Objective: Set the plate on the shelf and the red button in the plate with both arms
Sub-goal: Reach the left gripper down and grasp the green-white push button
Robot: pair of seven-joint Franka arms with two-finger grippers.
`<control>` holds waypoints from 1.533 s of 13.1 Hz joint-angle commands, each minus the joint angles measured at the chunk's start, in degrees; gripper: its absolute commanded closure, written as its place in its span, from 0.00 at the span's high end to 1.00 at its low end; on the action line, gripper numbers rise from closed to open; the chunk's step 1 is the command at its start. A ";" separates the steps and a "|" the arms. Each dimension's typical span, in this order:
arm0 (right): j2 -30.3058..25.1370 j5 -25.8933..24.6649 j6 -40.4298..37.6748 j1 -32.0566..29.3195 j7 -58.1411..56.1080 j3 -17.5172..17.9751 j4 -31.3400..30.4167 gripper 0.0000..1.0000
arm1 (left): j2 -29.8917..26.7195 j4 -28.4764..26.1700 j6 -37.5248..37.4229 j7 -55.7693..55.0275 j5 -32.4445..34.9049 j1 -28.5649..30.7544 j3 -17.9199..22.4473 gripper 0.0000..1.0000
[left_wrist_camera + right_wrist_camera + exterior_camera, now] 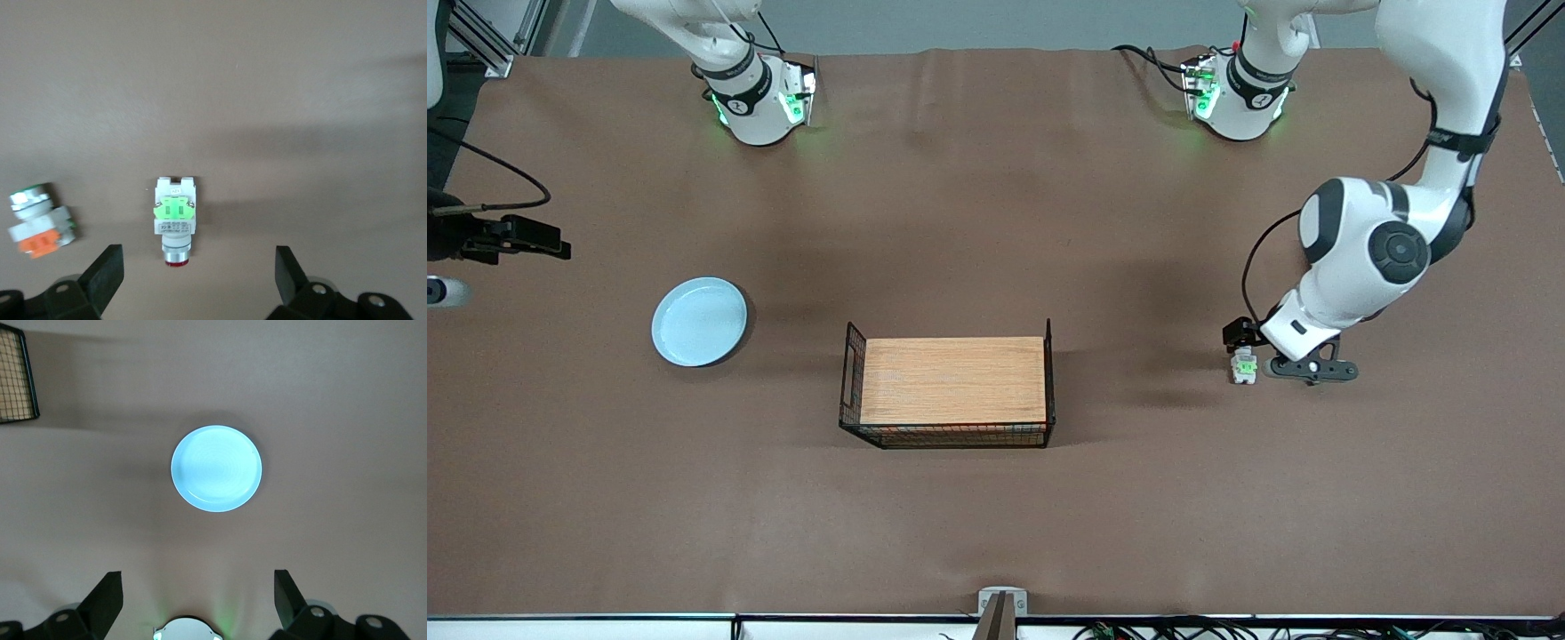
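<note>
The pale blue plate lies flat on the brown table toward the right arm's end; it also shows in the right wrist view. The red button, with a green block and a red cap, lies on the table toward the left arm's end. My left gripper hangs low over it, open and empty. In the left wrist view the red button lies between the spread fingers of the left gripper, apart from both. My right gripper is open and empty, high over the table between its base and the plate. It is at the left edge of the front view.
A black wire basket with a wooden board in it stands mid-table; its corner shows in the right wrist view. A similar small part with an orange block lies beside the red button. My right gripper hangs high near the table's edge at the right arm's end.
</note>
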 commanded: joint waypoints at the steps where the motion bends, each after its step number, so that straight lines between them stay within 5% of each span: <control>1: 3.75 5.45 0.18 -5.81 -2.68 0.58 1.45 1.00 | 1.97 -0.75 2.60 0.83 2.09 1.14 -0.17 1.00; 5: 8.31 8.47 1.41 -9.52 -15.94 0.49 1.36 1.00 | 6.10 -0.75 7.77 0.83 2.19 1.94 -0.25 1.00; 17: 19.91 7.42 7.38 -8.21 -16.40 0.67 1.36 1.00 | 11.65 -0.58 11.57 1.36 4.65 3.44 0.19 0.97; 19: 21.68 5.93 7.92 -6.63 -16.31 0.76 1.19 1.00 | 11.30 -0.58 11.48 1.10 4.65 3.44 0.10 0.88; 20: 22.29 5.66 8.27 -5.75 -16.31 0.67 1.10 1.00 | 11.13 -0.49 11.31 0.31 4.65 3.44 0.10 0.75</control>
